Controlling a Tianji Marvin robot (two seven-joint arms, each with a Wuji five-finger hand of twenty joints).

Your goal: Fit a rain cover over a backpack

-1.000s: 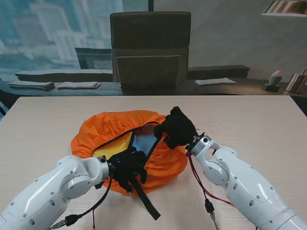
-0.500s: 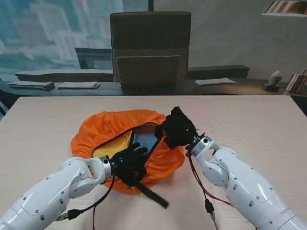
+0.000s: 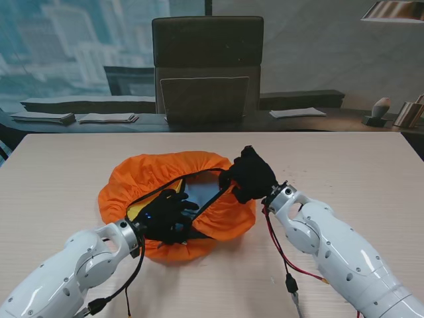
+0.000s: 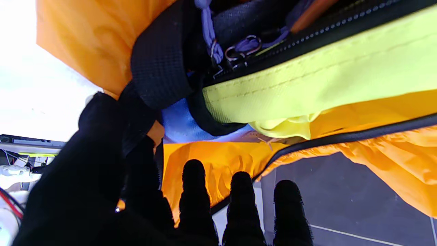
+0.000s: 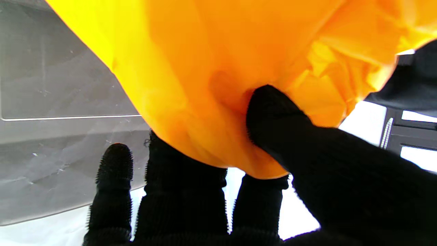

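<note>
The black strap point(image 4: 160, 65) that trailed toward the lower frame edge is now tucked in, clamped by the left hand point(image 3: 165, 215). Frame centre: crinkled orange rain cover point(image 3: 152, 175) domes over the backpack point(image 3: 202, 192) on the table point(image 3: 66, 165). Right hand point(image 3: 250, 173) pinches the cover's smooth fabric.

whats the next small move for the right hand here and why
Probably pull the pinched edge a little farther away from the left hand. The right hand already grips the orange rain cover between thumb and fingers, yet the backpack shows through the black-trimmed opening, so the cover is not fully over it. The left hand is at the black strap.
</note>
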